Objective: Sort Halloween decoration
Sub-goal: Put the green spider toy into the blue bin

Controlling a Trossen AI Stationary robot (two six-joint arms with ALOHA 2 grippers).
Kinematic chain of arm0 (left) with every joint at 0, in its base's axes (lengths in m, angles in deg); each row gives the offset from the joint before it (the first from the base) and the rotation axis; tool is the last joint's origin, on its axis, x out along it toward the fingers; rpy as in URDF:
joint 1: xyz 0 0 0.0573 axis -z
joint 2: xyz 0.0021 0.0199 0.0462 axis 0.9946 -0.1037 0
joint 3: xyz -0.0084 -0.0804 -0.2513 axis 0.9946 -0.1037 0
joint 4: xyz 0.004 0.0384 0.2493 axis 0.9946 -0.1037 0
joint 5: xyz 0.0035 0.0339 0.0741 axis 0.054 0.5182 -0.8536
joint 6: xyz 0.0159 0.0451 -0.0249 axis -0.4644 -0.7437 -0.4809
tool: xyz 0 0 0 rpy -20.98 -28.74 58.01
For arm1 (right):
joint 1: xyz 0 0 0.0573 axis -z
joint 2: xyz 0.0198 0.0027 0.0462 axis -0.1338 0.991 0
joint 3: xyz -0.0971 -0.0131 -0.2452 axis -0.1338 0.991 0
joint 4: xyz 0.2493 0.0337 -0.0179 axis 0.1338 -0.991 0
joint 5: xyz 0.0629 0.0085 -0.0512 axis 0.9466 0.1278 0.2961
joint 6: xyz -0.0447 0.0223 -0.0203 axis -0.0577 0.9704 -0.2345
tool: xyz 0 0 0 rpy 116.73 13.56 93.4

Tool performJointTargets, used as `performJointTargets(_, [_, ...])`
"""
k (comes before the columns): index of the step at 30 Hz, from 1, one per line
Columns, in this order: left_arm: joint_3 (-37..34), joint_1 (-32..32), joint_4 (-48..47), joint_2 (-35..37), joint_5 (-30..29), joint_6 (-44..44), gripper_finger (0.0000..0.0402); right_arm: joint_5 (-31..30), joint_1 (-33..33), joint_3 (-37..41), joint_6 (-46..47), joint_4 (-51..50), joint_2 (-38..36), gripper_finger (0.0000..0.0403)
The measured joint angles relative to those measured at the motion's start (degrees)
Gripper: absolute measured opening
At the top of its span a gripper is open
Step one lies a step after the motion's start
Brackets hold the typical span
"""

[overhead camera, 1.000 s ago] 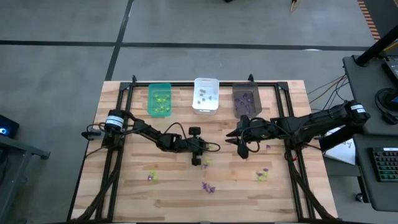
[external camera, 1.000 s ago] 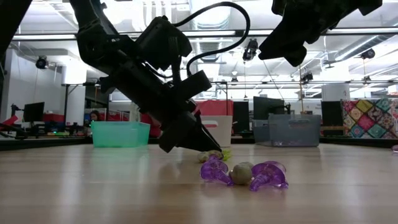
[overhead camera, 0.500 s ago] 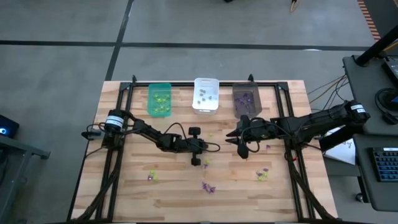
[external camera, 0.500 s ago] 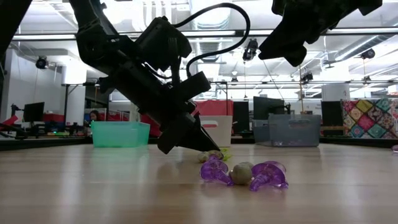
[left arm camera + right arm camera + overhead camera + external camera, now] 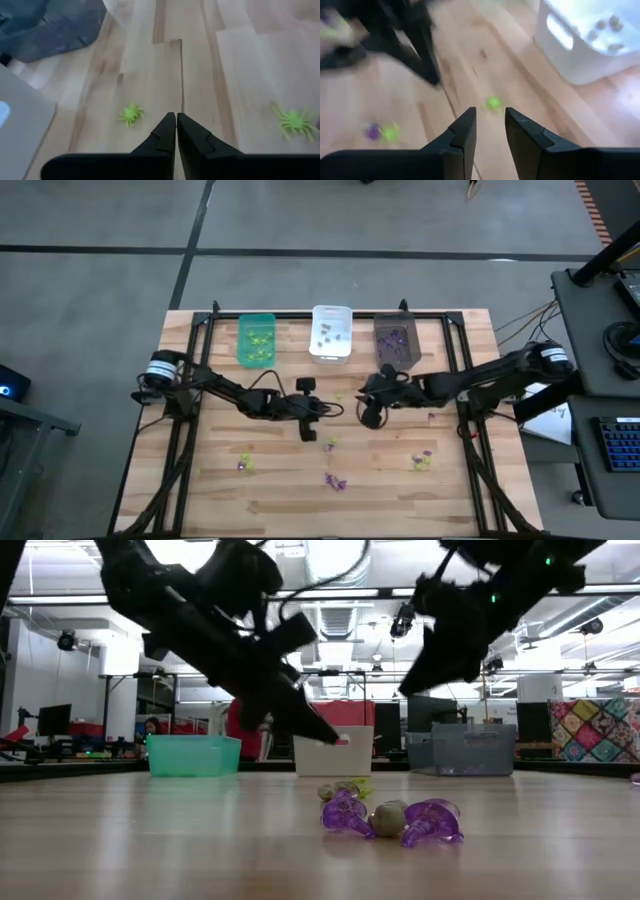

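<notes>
1. The Halloween decoration is scattered in small spiky pieces. A purple cluster [image 5: 392, 819] lies on the near part of the table [image 5: 200, 490], seen close up in the low view with a greyish piece among it.
2. More loose pieces lie on the wood: a purple one [image 5: 336, 481], a yellow-green one [image 5: 329, 444], a small group [image 5: 243, 465] toward the left and another group [image 5: 422, 459] toward the right.
3. Other pieces already sit in the bins along the far edge: yellow-green ones in the green bin [image 5: 256, 340], greyish ones in the white bin [image 5: 331, 332], purple ones in the dark grey bin [image 5: 397, 341].
4. The left gripper [image 5: 309, 426] is at mid-table, lifted off the wood; its wrist view shows the jaws pressed together with nothing between them, and two yellow-green spiders [image 5: 131, 114] on the boards beyond.
5. The right gripper [image 5: 372, 416] hangs above the table just right of the left one, jaws spread and empty, with a yellow-green piece [image 5: 493, 103] ahead of them.
</notes>
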Motion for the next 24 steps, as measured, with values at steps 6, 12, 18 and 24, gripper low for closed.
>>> performJointTargets(6, [-3.9, -0.7, 7.8, 1.7, 0.2, -0.8, 0.0000, -1.0, -0.1, 0.0, -3.4, 4.8, 8.2, 0.0085])
performJointTargets(12, [-4.2, -2.6, 14.7, -1.7, -0.1, -0.4, 0.0000, -5.6, 0.2, 0.0, -8.3, 14.3, 14.9, 0.0066])
performJointTargets(18, [-3.5, -4.9, 16.9, -4.7, -0.2, 0.1, 0.0000, -5.8, 1.6, -0.1, -9.5, 17.7, 18.9, 0.0044])
performJointTargets(24, [-3.6, -6.0, 20.8, -8.0, -0.1, 1.0, 0.0000, -5.8, 2.2, 0.0, -9.5, 19.1, 20.8, 0.0034])
